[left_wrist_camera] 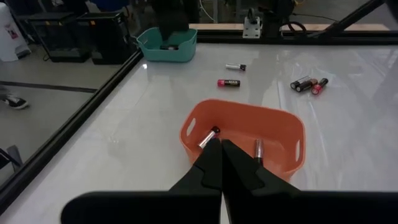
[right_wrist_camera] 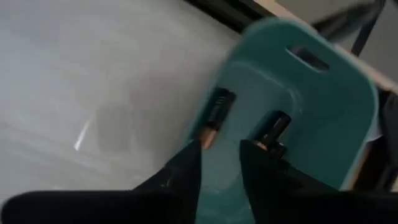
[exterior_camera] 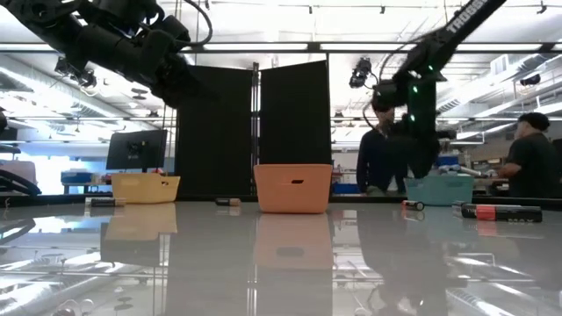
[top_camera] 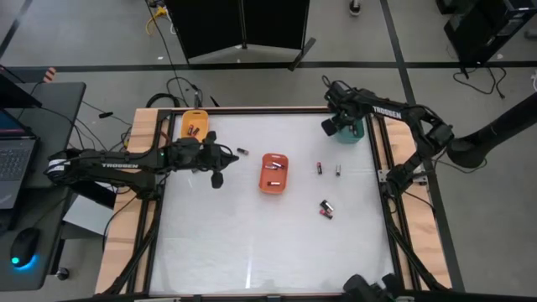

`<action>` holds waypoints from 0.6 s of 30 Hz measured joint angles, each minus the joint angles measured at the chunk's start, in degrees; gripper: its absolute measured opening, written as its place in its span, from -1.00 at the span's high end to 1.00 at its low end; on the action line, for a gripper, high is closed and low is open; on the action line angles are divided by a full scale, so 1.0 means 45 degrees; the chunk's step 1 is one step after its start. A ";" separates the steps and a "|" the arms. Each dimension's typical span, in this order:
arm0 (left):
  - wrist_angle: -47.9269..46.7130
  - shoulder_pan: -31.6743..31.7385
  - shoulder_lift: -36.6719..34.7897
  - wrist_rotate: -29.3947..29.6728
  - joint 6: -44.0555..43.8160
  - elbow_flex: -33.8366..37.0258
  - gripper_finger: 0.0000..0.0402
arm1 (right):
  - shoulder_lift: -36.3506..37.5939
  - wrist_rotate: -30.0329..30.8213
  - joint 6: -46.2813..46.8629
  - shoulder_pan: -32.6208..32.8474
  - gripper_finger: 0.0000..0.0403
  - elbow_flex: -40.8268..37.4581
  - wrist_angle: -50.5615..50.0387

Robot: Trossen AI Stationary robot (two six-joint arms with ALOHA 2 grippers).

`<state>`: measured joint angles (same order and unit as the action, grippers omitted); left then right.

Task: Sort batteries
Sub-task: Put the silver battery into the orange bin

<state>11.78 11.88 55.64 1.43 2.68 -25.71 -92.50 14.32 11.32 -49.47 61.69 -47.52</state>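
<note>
Small dark cylindrical batteries w/ silvery ends are spread over several spots. Three lie inside the teal rounded plastic tray [right_wrist_camera: 292, 118], in the upper right of the high view; the right wrist view shows them as one battery [right_wrist_camera: 214, 115] beside two others, all on the tray floor. Three more batteries [left_wrist_camera: 209, 136] rest in the red-orange rounded plastic tray [top_camera: 273, 173] near the centre of the high view. The orange rounded plastic tray [top_camera: 195, 123], upper left of the high view, holds a couple of reddish cells. Loose ones on the white surface [top_camera: 252, 243]: a pair [top_camera: 327, 169] right of the red-orange tray, a cluster of three lower right of it, and one small battery [top_camera: 242, 152] between the orange and red-orange trays.

Right gripper [right_wrist_camera: 219, 149] hangs directly over the teal tray, fingers spread apart, nothing between them; the three batteries lie just past its tips. Left gripper [left_wrist_camera: 221, 149] hovers left of the red-orange tray, fingers pressed together, empty.

In the low view, two people stand in the room behind the surface, right of the frame.
</note>
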 joint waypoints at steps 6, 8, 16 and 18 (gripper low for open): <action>-0.0022 0.0000 0.0001 0.0000 0.0015 0.0000 0.98 | 0.1067 0.0437 -0.0409 0.2019 0.93 0.0660 -0.1079; -0.0031 0.0000 0.0001 0.0000 0.0015 0.0000 0.98 | 0.1579 0.0478 0.0009 0.2788 0.93 0.0663 -0.1241; -0.0236 0.0000 0.0004 -0.0002 0.0044 0.0000 0.98 | 0.2777 0.0418 0.2418 0.5967 0.96 -0.0109 -0.1106; -0.0240 0.0000 0.0000 -0.0029 0.0058 0.0000 0.98 | 0.2934 -0.0068 0.3083 0.6616 0.94 -0.0691 -0.0571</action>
<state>10.70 11.88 55.64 1.30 2.94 -25.71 -79.30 14.01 25.19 -19.70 58.58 -50.09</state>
